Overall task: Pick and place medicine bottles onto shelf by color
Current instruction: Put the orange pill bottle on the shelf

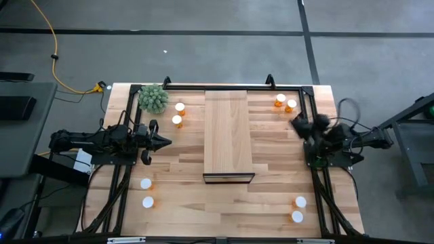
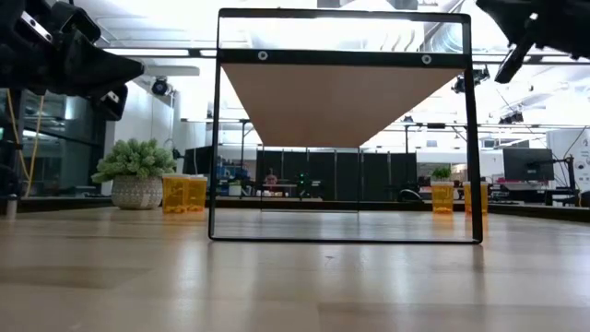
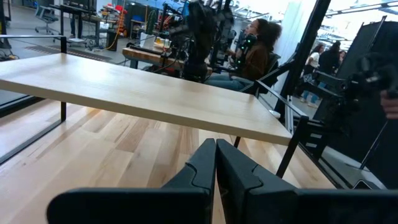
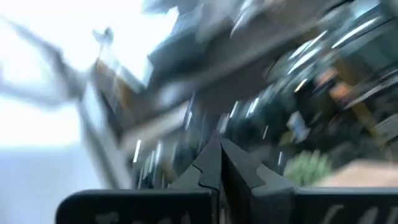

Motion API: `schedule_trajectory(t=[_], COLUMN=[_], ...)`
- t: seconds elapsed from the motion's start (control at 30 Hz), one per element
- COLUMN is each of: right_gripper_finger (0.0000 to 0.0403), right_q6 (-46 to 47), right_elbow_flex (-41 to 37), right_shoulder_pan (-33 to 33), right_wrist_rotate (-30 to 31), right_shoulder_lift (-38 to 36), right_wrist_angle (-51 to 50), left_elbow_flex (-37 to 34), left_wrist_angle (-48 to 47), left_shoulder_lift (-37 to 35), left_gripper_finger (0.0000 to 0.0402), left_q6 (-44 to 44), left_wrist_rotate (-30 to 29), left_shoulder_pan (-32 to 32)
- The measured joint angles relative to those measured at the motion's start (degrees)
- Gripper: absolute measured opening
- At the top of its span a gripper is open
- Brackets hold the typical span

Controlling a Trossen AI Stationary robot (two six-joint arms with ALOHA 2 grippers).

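Observation:
The pale wood shelf [image 1: 228, 132] stands raised on a dark frame at the table's middle. Several orange medicine bottles with white caps stand upright on the tabletop in pairs: far left [image 1: 179, 114], far right [image 1: 285, 102], near left [image 1: 146, 192], near right [image 1: 298, 209]. My left gripper [image 1: 166, 141] is shut and level, left of the shelf, and its wrist view shows the closed fingers [image 3: 216, 165] below the shelf's edge [image 3: 143, 93]. My right gripper [image 1: 298, 123] is shut, tipped upward right of the shelf, near the far right pair; its wrist view [image 4: 220, 162] is blurred.
A green bushy plant [image 1: 154, 99] in a pale pot sits at the far left corner beside two bottles [image 2: 184, 194]. Dark frame rails run along both table sides [image 1: 122, 196]. A person [image 3: 255, 53] sits beyond the table.

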Motion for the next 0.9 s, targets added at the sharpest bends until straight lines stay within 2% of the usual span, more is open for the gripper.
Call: schedule_trajectory(t=[0.1,0.17,0.23,0.4,0.5,0.6,0.7,0.83,0.9], right_gripper_finger=[0.0,0.0,0.0001,0.0026,0.0066,0.0116,0.0164,0.0211,0.0227], right_q6=[-1.76,-4.03,-6.42,-3.82,1.3,10.39,17.18,18.49,18.41], right_elbow_flex=[1.96,5.73,10.95,28.09,39.27,50.03,58.2,63.89,64.7], right_shoulder_pan=[-0.02,-0.02,-0.03,-2.37,-6.53,-14.03,-23.55,-36.58,-41.82], right_wrist_rotate=[4.17,4.47,7.36,23.58,27.02,24.42,18.51,7.09,4.15], right_shoulder_lift=[2.86,6.28,11.22,24.58,31.98,39.23,46.57,55.67,59.62], right_wrist_angle=[4.99,3.55,-0.57,-22.51,-41.74,-62.84,-80.77,-93.31,-96.32], left_elbow_flex=[0.02,0.0,0.01,0.02,0.0,0.02,0.01,0.0,0.01], left_wrist_angle=[0.0,0.0,-0.01,0.0,0.0,0.0,0.0,0.0,0.0], left_shoulder_lift=[-0.01,0.0,-0.01,-0.01,0.01,0.0,-0.01,-0.01,-0.01], left_gripper_finger=[0.0003,0.0003,0.0003,0.0003,0.0003,0.0003,0.0003,0.0003,0.0003], left_q6=[0.0,0.02,0.01,0.0,0.0,0.01,0.0,0.0,0.0], left_wrist_rotate=[0.0,0.0,0.0,0.0,0.0,0.0,0.0,0.0,0.0], left_shoulder_pan=[0.0,0.0,0.0,0.0,0.0,0.01,0.0,0.0,0.0])
